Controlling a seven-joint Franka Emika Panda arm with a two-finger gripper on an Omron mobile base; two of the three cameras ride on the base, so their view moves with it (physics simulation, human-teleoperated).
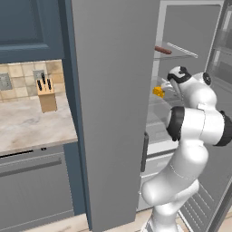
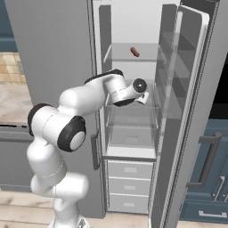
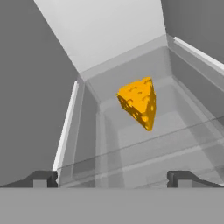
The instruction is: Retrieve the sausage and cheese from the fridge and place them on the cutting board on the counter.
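The fridge (image 1: 113,113) has its right door swung open and its left door shut. The yellow-orange cheese (image 3: 139,103) wedge lies on a glass shelf, a short way ahead of my open gripper (image 3: 113,179), right of the midline between the two fingertips (image 3: 41,179) and not touching them. In the left base view the cheese (image 1: 158,92) sits just beyond the gripper (image 1: 166,86). The reddish-brown sausage (image 2: 134,52) lies one shelf higher, also seen as sausage (image 1: 163,50). My gripper (image 2: 144,99) reaches into the middle shelf and holds nothing. The counter (image 1: 27,127) is at the left; the cutting board is out of view.
The open fridge door (image 2: 191,111) with its clear shelves stands close on the right of the arm. White drawers (image 2: 129,171) fill the fridge's lower part. A tan knife block (image 1: 46,93) stands on the counter by the tiled wall. Dark blue cabinets (image 2: 209,169) lie beyond the door.
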